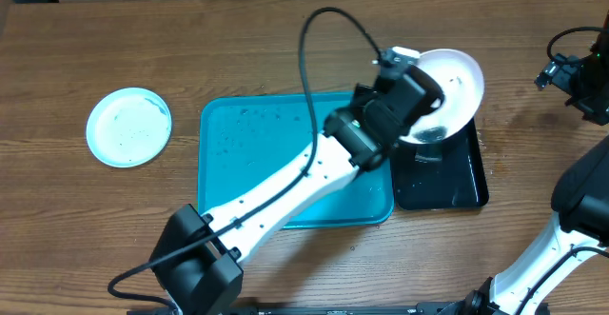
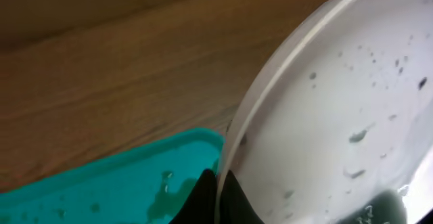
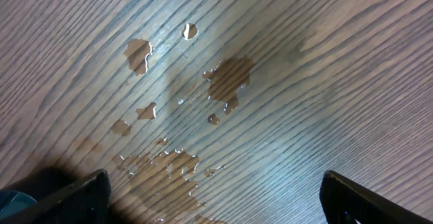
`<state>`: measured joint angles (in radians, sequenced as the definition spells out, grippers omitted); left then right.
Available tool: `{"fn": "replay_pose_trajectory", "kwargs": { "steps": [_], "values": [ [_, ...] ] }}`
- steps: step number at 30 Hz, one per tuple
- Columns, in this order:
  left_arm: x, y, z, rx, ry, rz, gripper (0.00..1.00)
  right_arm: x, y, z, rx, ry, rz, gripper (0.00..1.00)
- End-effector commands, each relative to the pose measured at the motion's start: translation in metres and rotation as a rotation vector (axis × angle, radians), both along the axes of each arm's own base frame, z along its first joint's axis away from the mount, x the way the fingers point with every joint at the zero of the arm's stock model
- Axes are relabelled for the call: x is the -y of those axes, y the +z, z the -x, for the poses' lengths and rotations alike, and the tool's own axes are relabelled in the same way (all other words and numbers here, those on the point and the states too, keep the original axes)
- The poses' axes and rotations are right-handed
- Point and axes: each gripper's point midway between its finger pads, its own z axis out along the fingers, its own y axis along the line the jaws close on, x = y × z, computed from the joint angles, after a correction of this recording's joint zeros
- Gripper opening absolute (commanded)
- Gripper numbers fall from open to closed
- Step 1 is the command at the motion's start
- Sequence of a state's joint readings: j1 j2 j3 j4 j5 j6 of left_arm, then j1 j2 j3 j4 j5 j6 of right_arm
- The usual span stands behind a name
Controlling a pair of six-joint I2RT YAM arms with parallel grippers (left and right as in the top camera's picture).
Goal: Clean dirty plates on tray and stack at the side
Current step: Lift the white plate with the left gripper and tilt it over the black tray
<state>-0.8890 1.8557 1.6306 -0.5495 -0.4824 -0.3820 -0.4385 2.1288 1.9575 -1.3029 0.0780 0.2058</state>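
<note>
While your left hand [image 2: 218,193] clamps the white plate [image 1: 457,82] by its rim, tilted just right of the tray [image 1: 257,134], you seem mid-rinse; next, stack it onto the blue plate [image 1: 128,127], left of the tray.

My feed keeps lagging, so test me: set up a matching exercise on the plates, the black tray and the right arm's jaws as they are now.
Things:
1. white round plastic plate
2. light blue round plastic plate
3. narrow black plastic tray
4. right gripper

States:
A. on the wooden table, left of the turquoise rectangular plastic tray
B. jaws open above puddles
C. tilted, rim pinched by the left gripper
D. beneath the held plate

Pairs: 1-C, 2-A, 3-D, 4-B
</note>
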Motion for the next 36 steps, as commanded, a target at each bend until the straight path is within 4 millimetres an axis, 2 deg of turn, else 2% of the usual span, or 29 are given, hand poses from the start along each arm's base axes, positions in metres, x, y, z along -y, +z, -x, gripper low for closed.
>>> {"fn": "replay_pose_trajectory", "kwargs": {
  "steps": [1, 12, 22, 36],
  "values": [
    [0.006, 0.02, -0.002, 0.166, -0.029, -0.193, 0.04, 0.002, 0.017, -0.002, 0.041, -0.006, 0.022, 1.0],
    [0.029, 0.069, 0.025, 0.438, -0.063, -0.48, 0.04, 0.002, 0.017, -0.002, 0.041, -0.006, 0.022, 1.0],
    [0.038, 0.102, 0.057, 0.565, -0.001, -0.6, 0.04, 0.002, 0.017, -0.002, 0.041, -0.006, 0.022, 1.0],
    [0.043, 0.108, 0.061, 0.587, -0.003, -0.592, 0.04, 0.002, 0.017, -0.002, 0.041, -0.006, 0.022, 1.0]
  ]
}}
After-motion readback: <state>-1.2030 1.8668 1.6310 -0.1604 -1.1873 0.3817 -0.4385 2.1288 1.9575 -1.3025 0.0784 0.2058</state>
